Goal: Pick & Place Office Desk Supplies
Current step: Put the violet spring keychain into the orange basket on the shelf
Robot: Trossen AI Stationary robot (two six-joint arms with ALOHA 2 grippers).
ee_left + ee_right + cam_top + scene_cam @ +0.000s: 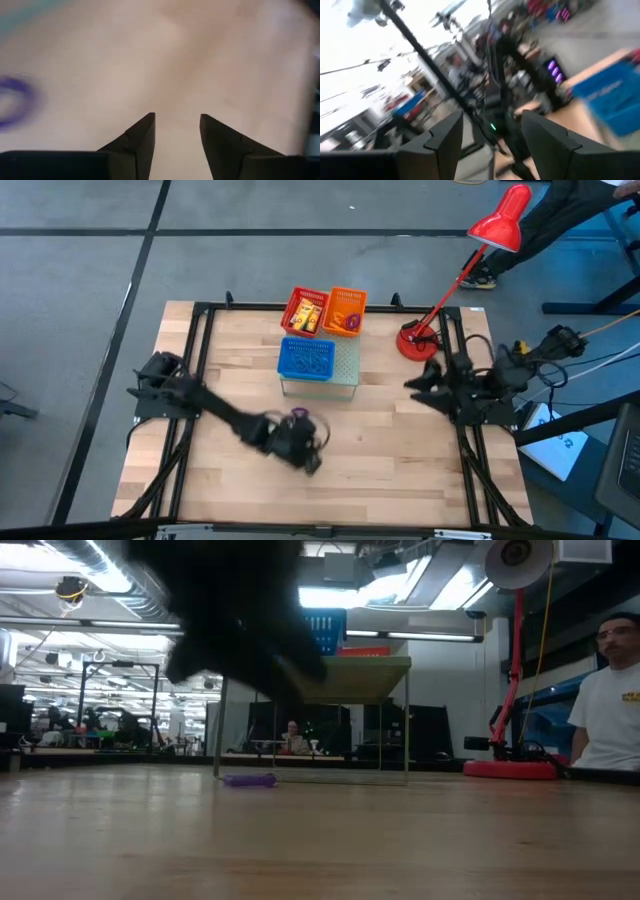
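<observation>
The left gripper [312, 462] hangs open and empty over the table [400, 460], just beside a purple loop [298, 414] — on the move. The right gripper [415, 384] is moving, part open.

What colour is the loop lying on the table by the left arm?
Purple loop, clearest in the low view.

Robotics lab, open hall, ceiling lights [110, 622], workstations behind wooden table [400, 440]
</observation>
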